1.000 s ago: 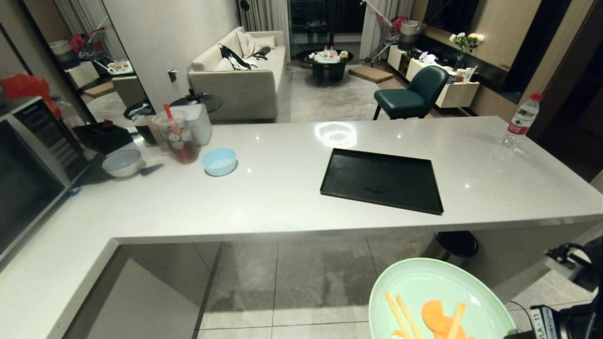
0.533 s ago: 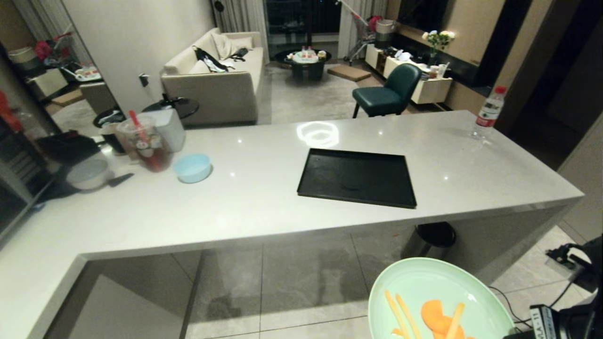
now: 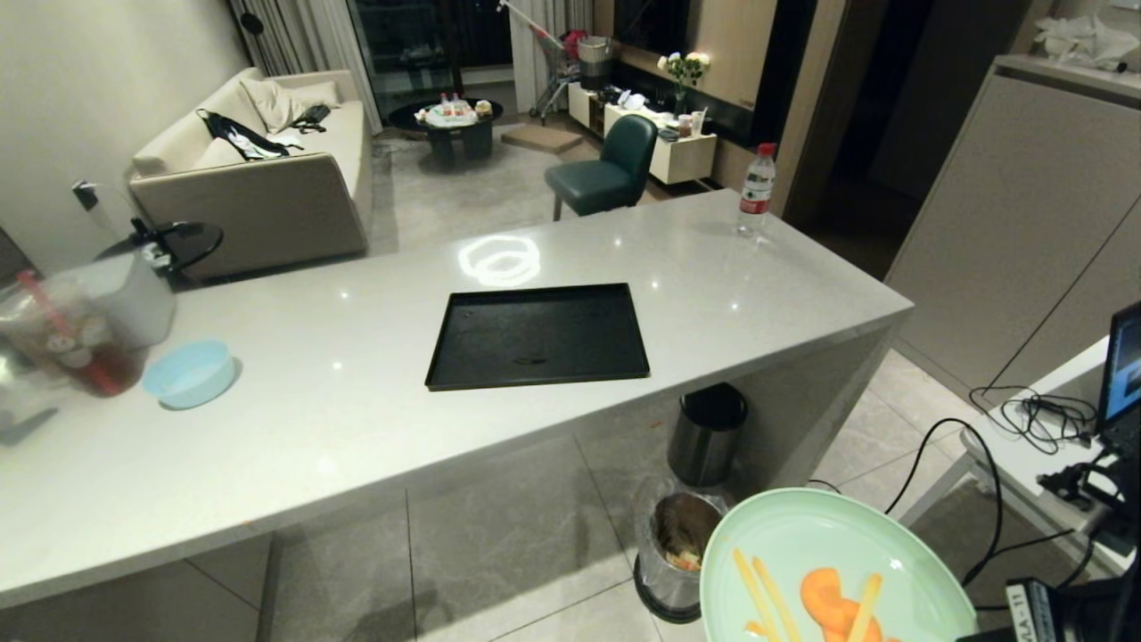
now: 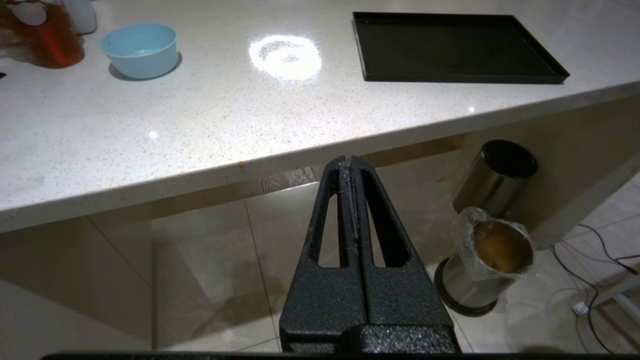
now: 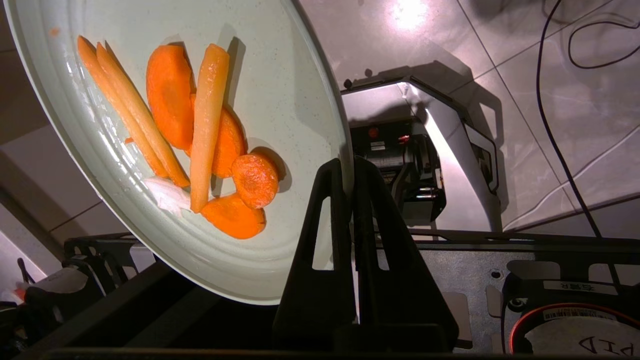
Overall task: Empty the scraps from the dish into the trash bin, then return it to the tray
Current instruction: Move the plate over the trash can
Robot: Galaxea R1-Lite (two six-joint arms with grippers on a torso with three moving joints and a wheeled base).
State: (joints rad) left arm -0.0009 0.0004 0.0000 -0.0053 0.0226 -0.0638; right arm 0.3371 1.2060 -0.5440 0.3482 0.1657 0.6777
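Observation:
My right gripper [image 5: 348, 162] is shut on the rim of the mint-green dish [image 5: 280, 85], held over the floor at the lower right of the head view, where the dish [image 3: 829, 544] shows too. The scraps [image 5: 200, 140], orange carrot slices and pale sticks, lie on it; the scraps [image 3: 824, 602] are also in the head view. The steel trash bin [image 3: 677, 553] with a clear liner stands on the floor just left of the dish; the left wrist view shows the trash bin [image 4: 487, 265] as well. The black tray [image 3: 539, 336] lies bare on the counter. My left gripper [image 4: 349, 161] is shut and holds nothing, above counter height.
A steel bin with a black lid [image 3: 707, 434] stands under the counter, behind the lined bin. A light-blue bowl [image 3: 190, 373], a drink cup [image 3: 71, 348] and a water bottle [image 3: 756, 189] sit on the counter. Cables [image 3: 963, 464] trail over the floor at right, beside a low table with a laptop [image 3: 1121, 374].
The whole head view has swung to the right: counter and tray have shifted left, and the lined bin has come into sight. The dish stays in the same spot in my right gripper.

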